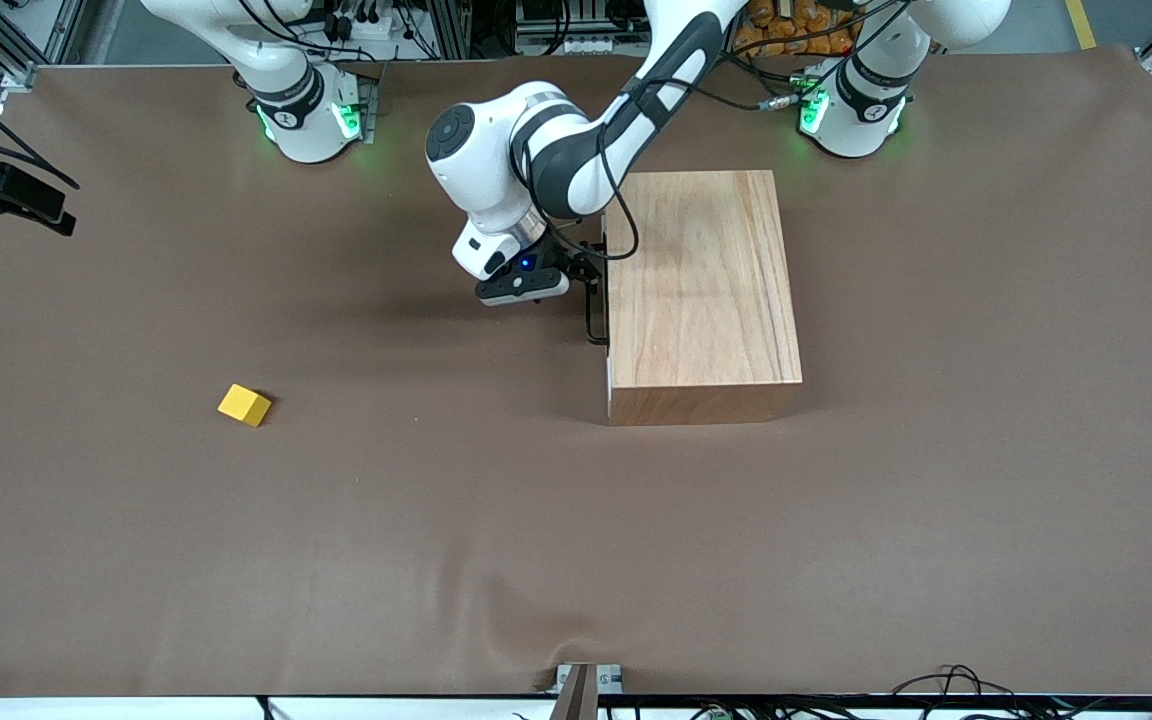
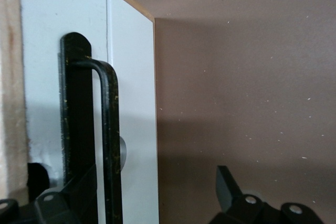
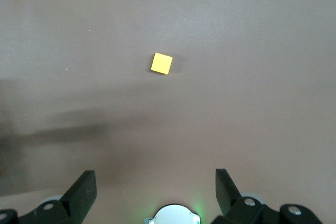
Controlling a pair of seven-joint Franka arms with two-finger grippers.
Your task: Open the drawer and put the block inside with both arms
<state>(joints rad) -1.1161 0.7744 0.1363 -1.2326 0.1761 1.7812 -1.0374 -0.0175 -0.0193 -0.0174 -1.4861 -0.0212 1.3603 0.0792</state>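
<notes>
The wooden cabinet (image 1: 701, 290) stands near the left arm's base, its drawer shut. The drawer's white front panel (image 2: 131, 103) carries a thin black wire handle (image 1: 593, 300), which also shows in the left wrist view (image 2: 109, 129). My left gripper (image 1: 588, 265) is open at the front panel. The handle lies between its fingers (image 2: 227, 184), close to one of them and not clamped. The yellow block (image 1: 244, 405) lies on the brown cloth toward the right arm's end. My right gripper (image 3: 156, 182) is open and empty, high above the cloth, with the block (image 3: 161, 63) below it.
The brown cloth (image 1: 496, 540) covers the whole table. The black shape that juts in at the table's edge in the front view is my right gripper. The right arm's base (image 1: 306, 110) and the left arm's base (image 1: 851, 110) glow green.
</notes>
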